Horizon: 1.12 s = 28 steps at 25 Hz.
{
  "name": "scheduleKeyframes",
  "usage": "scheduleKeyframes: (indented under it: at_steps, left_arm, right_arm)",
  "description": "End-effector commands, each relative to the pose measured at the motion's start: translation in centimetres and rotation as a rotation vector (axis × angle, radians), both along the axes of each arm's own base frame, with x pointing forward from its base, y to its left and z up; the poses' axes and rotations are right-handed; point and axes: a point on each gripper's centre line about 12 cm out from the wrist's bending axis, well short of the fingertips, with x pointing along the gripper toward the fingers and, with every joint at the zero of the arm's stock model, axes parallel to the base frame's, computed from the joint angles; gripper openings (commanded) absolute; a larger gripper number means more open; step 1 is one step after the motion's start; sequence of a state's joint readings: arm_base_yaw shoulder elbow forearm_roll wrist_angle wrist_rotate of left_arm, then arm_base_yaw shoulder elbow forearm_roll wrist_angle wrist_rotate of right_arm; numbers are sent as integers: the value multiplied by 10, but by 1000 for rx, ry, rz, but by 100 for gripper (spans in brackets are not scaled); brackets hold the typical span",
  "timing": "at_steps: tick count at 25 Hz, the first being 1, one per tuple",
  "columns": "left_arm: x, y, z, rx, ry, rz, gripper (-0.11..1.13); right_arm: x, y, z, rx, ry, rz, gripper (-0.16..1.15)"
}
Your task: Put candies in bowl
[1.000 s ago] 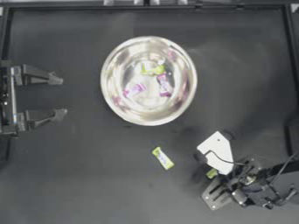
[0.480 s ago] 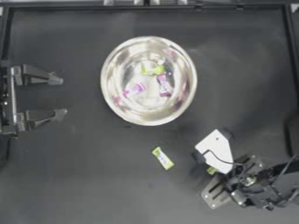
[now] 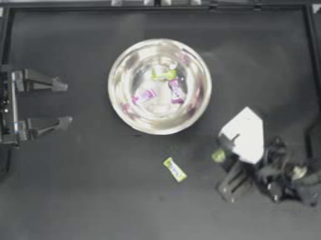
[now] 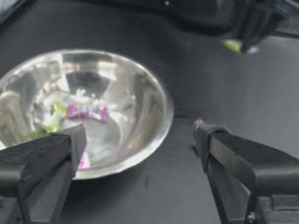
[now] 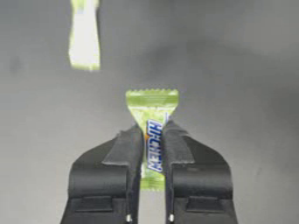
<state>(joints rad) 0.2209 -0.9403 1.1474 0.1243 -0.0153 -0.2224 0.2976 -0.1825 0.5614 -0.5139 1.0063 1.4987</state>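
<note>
The silver bowl (image 3: 113,89) sits mid-table and holds two pink-purple candies (image 3: 176,90) and a yellow-green one (image 3: 164,74). A yellow-green candy (image 3: 175,169) lies on the table in front of the bowl. To the right of that candy, my right gripper (image 3: 222,157) is shut on another yellow-green candy (image 5: 151,114). In the right wrist view the candy's end sticks out past the fingertips, with the loose candy (image 5: 85,35) beyond. My left gripper (image 3: 63,103) is parked open at the left edge. Its wrist view looks at the bowl (image 4: 167,116).
The table's raised border (image 3: 156,8) runs along the far side and both ends. Dark table surface lies between the right gripper and the bowl's near-right rim.
My right gripper has moved toward the bowl, carrying the yellow-green candy with it. The left arm and the loose candy have not moved.
</note>
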Motion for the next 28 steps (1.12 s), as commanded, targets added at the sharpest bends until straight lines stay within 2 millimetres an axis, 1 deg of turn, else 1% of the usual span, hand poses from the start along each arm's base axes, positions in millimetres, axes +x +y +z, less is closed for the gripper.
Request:
scheduleKeyframes:
  at_steps: [1, 5, 9, 12, 13, 15, 18, 21, 24, 26, 28]
  left_arm:
    - [2, 1, 5, -2, -10, 1, 102]
    - [2, 1, 5, -1, -10, 1, 103]
    - [2, 1, 5, -2, -10, 1, 103]
    - [3, 1, 5, -3, -8, 2, 102]
    - [3, 1, 6, -1, -11, 1, 102]
    - [3, 1, 5, -3, -8, 1, 102]
    - [3, 1, 4, -6, -8, 2, 102]
    - [3, 1, 5, -7, -9, 2, 102]
    - [3, 1, 4, -9, -8, 2, 102]
    - [3, 1, 5, -11, -7, 3, 102]
    - [3, 1, 5, -12, -9, 3, 102]
  right_arm:
    - [7, -31, 31, -24, -87, 2, 43]
    - [21, -71, 44, -64, -121, 36, 43]
    - [37, -110, 52, -94, -141, 56, 43]
    - [49, -138, 48, -115, -126, 70, 43]
    - [54, -149, 44, -116, -115, 71, 43]
    - [62, -164, 34, -114, -100, 76, 43]
    - [74, -181, 17, -91, -86, 86, 43]
    - [84, -191, 3, -75, -83, 100, 43]
    - [90, -199, -6, -74, -91, 104, 43]
    - [93, -202, -8, -76, -106, 104, 44]
    - [95, -205, -10, -82, -119, 106, 48]
